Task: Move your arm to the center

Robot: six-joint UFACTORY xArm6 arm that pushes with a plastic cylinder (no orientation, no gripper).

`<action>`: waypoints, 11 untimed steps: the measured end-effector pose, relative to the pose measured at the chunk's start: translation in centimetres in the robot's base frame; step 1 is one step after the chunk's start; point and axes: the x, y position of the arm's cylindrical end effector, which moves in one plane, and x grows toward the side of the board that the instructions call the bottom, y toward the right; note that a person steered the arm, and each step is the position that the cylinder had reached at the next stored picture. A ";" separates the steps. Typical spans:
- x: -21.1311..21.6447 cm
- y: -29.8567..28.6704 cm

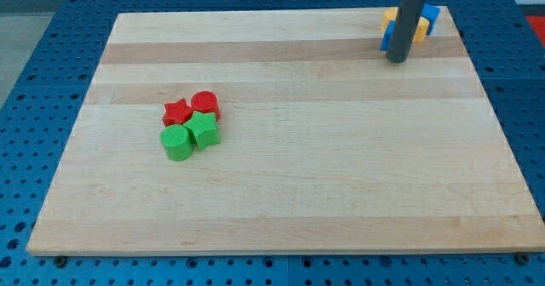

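My tip [397,60], a bare dark rod end gripping nothing, rests at the upper right of the pale wooden board [341,175], touching blue and yellow blocks [423,22]. Red star [176,111], red cylinder [205,105], green cylinder [177,142] and green star-like block [203,129] cluster left of centre.

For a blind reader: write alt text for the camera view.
My tip rests near the wooden board's top-right corner, beside yellow and blue blocks. A red star, red cylinder, green cylinder and green star-like block cluster left of centre.
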 end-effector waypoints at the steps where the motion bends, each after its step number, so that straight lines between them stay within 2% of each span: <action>1: 2.4 -1.7; 3: 6.5 -5.5; 9: 14.2 -12.5; 11: 14.7 -15.1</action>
